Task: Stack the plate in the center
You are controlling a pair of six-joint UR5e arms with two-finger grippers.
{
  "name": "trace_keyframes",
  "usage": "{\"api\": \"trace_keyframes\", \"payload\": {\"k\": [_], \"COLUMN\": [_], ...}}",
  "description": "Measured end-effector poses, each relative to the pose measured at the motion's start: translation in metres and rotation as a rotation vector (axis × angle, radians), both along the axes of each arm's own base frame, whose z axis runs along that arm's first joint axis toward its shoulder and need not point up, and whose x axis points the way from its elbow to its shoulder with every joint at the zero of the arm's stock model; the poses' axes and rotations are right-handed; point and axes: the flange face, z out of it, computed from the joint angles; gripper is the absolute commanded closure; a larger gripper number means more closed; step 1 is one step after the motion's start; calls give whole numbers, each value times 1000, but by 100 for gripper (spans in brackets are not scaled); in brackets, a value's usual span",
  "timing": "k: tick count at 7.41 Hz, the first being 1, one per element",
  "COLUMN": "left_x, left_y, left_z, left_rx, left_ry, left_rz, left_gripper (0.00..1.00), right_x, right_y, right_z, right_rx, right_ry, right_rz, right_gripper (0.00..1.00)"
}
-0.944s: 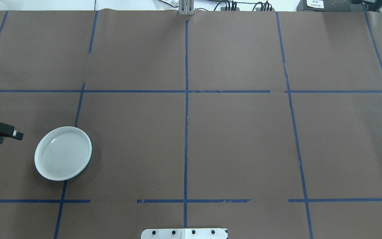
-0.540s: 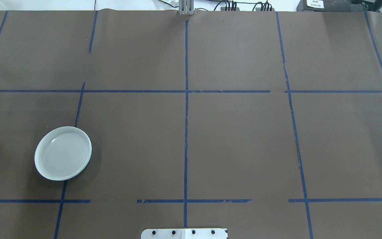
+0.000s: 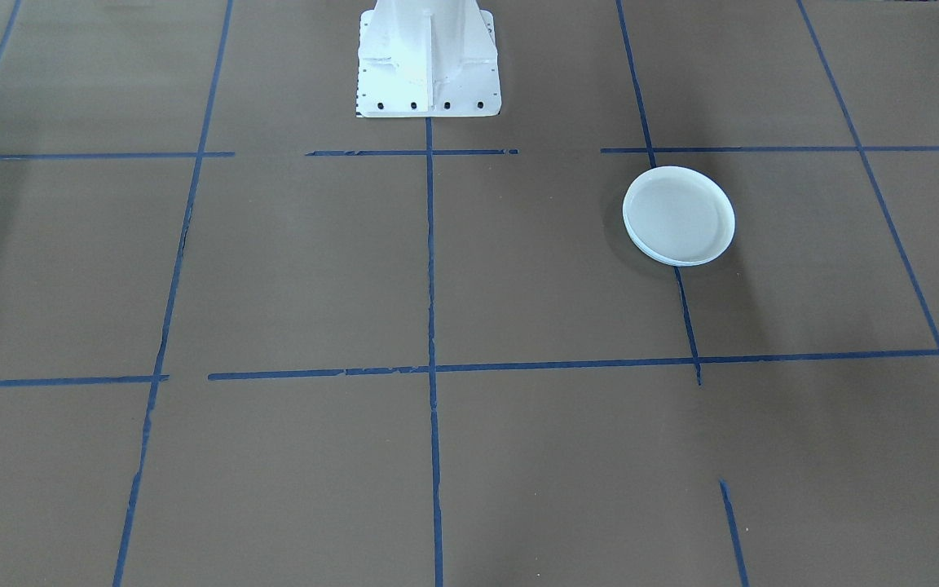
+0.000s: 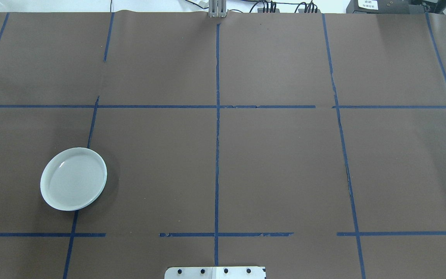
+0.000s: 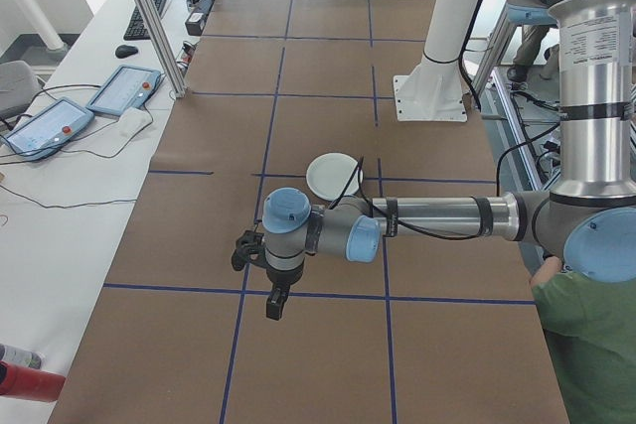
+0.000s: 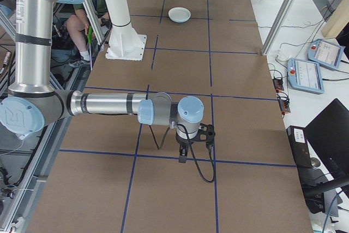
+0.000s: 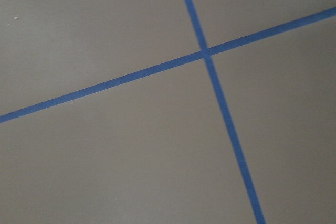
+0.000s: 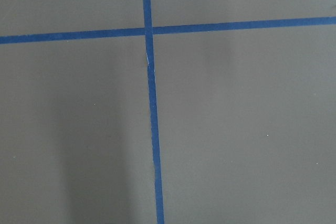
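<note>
- Left gripper: shows only in the left side view, near arm, hanging fingers-down over bare brown paper close to a blue tape crossing; whether its jaws are parted or closed cannot be told. Nothing is seen in its grasp.
- Right gripper: shows only in the right side view, near arm, pointing down over a tape line at the opposite end of the table; jaw state cannot be told.
- Wrist cameras: both show only brown paper and crossing blue tape lines.
- Plate: pale grey-blue, round, shallow, low rim; lies flat, open side up, no long axis to speak of. A second rim edge seems to show beneath its lower right side. Sits on the robot's left half of the table, touching a blue tape line, well apart from both grippers.
- Plate in side views: lies beyond the left forearm, towards the white pedestal.
- Surroundings: tablets and cables on the side bench; seated person behind the frame.
</note>
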Motion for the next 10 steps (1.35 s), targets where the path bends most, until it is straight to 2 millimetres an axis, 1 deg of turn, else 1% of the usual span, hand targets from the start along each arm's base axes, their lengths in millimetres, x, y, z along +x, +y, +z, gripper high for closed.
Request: {"api": "trace_keyframes", "payload": {"k": [1,2,3,7,10], "left_x": [-13,-18,-19,-21,-21], "left_y": [6,13,17,16,18], "left_z": [-3,-1,2,-2,-1], "left_rx": [-41,-62,-70,-61,-63], "left_ry": [103,155,165,156,156], "left_rz": [-30,-46,-51,-52,-53], "left_gripper": [0,0,0,0,0], "right_x": [0,0,0,0,0], "right_y": [0,0,0,0,0], "right_z": [0,0,0,0,0], "right_rx": [0,0,0,0,0], "right_ry": [0,0,0,0,0], "right_rz": [0,0,1,0,0], "right_gripper": [0,0,0,0,0]}}
